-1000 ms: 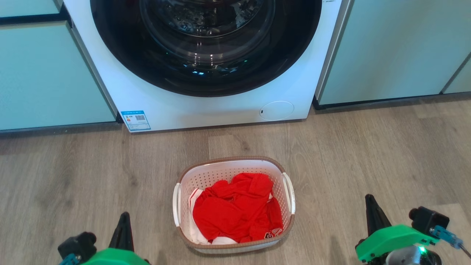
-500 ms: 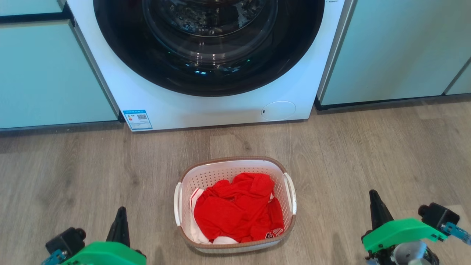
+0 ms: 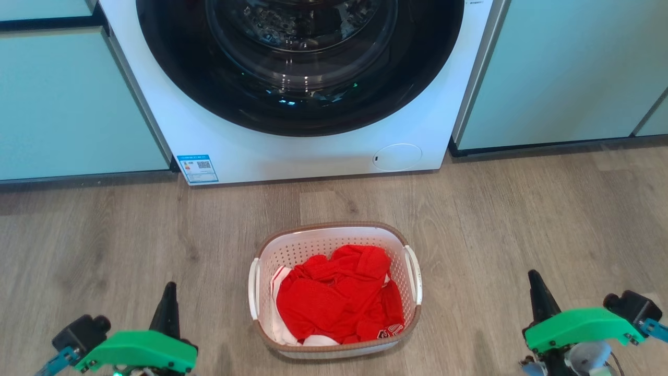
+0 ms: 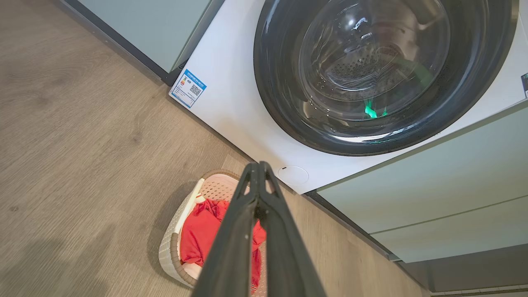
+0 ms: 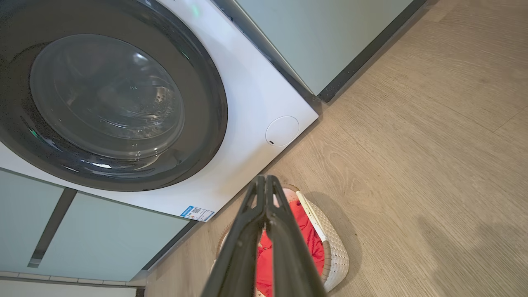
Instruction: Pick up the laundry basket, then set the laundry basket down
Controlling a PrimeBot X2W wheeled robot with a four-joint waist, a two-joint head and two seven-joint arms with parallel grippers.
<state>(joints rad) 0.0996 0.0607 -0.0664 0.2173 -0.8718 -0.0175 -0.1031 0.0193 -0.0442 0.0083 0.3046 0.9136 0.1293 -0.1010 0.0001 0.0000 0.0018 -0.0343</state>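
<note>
The laundry basket (image 3: 334, 227) sits on the wood-look floor (image 3: 522, 219) in front of the washing machine (image 3: 292, 156), seen here from the head camera. A crumpled red garment (image 3: 339, 300) lies inside it over a strip of white cloth (image 3: 276, 279). The left gripper (image 3: 169, 300) hangs at the lower left and the right gripper (image 3: 538, 292) at the lower right, one on either side of the basket and each well apart from it, dark fingers pointing up the frame. Pale green cabinets (image 3: 62, 104) flank the machine, whose round dark door (image 3: 300, 112) is closed and whose lower left corner carries a blue label (image 3: 197, 168). In the left wrist view, the left gripper's two fingers are pressed together at the tips with nothing between them. Beyond them the basket rests on the floor near the machine's front panel, part of it hidden behind the fingers. In the right wrist view, the right gripper's fingers likewise meet at the tips, empty, above the floor, with the basket and its red load beyond them and the machine's glass door at upper left.
</note>
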